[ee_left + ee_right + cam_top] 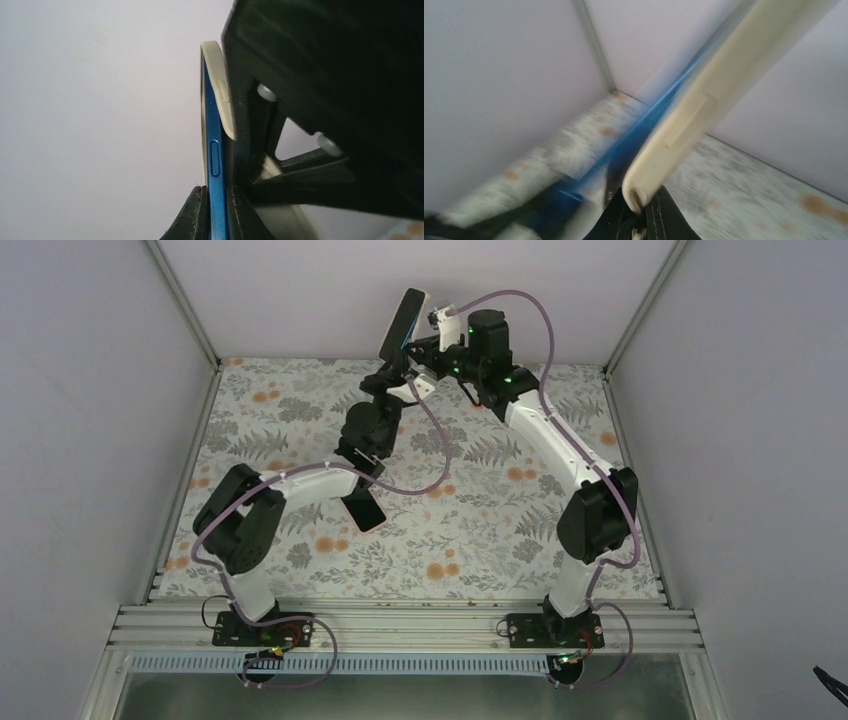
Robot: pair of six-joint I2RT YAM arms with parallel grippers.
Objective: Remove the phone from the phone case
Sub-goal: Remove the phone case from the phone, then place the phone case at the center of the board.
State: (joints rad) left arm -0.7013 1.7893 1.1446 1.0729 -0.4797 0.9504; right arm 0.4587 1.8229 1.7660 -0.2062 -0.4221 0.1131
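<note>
Phone (pixel 215 150) in cream case (pixel 219 80), both aloft above the table (pixel 480 540) at its far end. Left gripper (pixel 216 202) clamps the phone's bare blue edge. Right gripper (pixel 640 212) pinches a case corner, likely to peel it off; that end looks partly free

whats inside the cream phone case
A slim blue phone, one edge parted from the cream phone case. Black fingers cover its lower end, so how much sits inside is hidden.
</note>
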